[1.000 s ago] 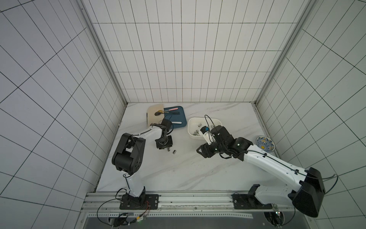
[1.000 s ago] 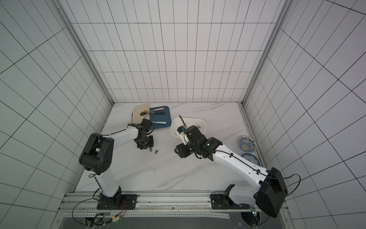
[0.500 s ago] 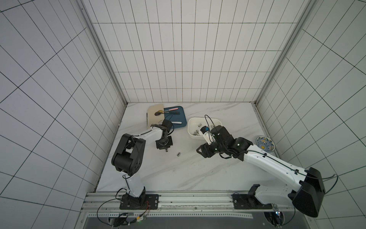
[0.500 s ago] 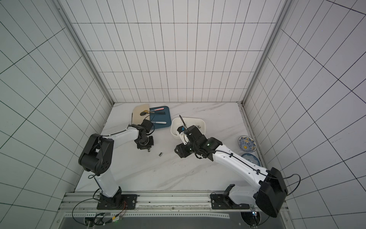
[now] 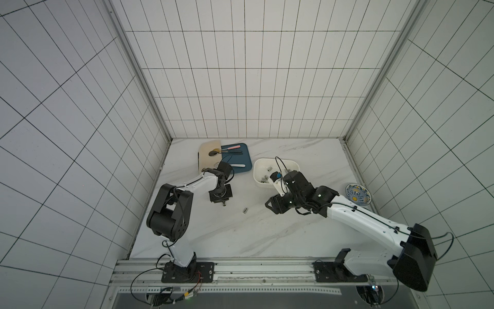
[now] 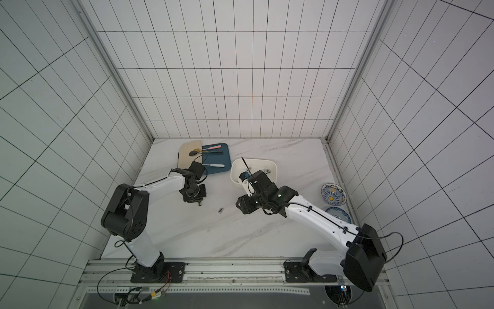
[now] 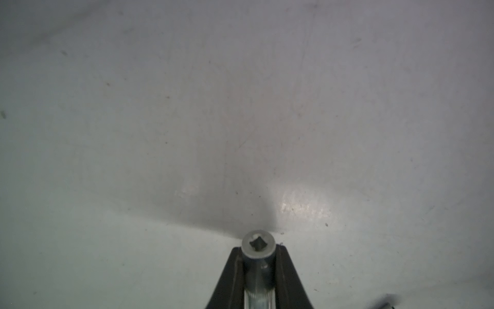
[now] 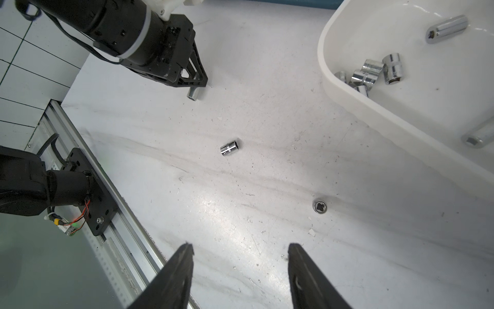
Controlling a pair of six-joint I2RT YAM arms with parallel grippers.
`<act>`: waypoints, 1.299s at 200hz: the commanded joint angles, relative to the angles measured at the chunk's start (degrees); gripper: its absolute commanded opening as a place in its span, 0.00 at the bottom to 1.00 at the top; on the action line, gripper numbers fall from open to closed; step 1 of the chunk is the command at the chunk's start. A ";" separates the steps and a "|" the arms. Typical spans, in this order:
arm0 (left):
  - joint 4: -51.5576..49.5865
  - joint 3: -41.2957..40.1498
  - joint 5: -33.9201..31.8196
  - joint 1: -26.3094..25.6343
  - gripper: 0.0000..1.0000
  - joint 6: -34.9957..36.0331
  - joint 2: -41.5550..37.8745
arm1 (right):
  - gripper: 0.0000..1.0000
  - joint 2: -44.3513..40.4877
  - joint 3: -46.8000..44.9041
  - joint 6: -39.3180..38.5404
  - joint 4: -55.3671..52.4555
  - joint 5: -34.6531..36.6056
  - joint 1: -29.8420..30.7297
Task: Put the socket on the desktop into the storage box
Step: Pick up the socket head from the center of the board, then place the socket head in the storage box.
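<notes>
Left claw [image 8: 196, 81] clamps a socket [image 8: 193, 94] amid open desktop [image 8: 240, 200]; right claw [image 8: 240, 246] apart beside storage box [image 8: 347, 101].

Top views: bright, even, diffuse light. The wall tiles [image 5: 240, 80] read clean white, and their grid lines fan outward toward the frame edges (wide-angle lens). Shadows on the tabletop [image 5: 240, 235] are faint and soft-edged.

Left wrist view: dim, grey, soft overall. The end face of the held socket [image 7: 258, 244], between the jaws of the left gripper [image 7: 258, 250], is in fair focus. A dark wedge of shadow spreads ahead of the jaws, with a small glare patch just beside it. Greenish cast on one side, purplish on the other.

Right wrist view: bright and sharp. The right gripper [image 8: 240, 244] has dark, near-silhouette fingers [image 8: 173, 278]. A broad sheen lies on the tabletop ahead of the jaws, short of the loose socket [image 8: 230, 147], which shows hard chrome highlights.
</notes>
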 commanded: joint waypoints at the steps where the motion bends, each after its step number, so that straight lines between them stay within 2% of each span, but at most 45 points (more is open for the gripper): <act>1: -0.92 0.85 -0.22 0.08 0.00 -0.46 -3.10 | 0.59 0.03 -2.03 0.84 0.73 0.31 0.27; 60: -2.35 4.50 2.71 -0.09 0.00 -1.11 -6.25 | 0.59 -0.05 -1.34 1.35 0.31 0.90 0.10; 102: -3.46 10.60 4.36 -1.43 0.00 -1.53 -5.72 | 0.59 -0.93 -0.71 1.46 -0.73 1.89 -0.50; 260: -4.62 36.68 8.70 -10.09 0.00 -3.80 10.17 | 0.60 -6.78 -0.08 2.05 -2.58 1.47 -8.05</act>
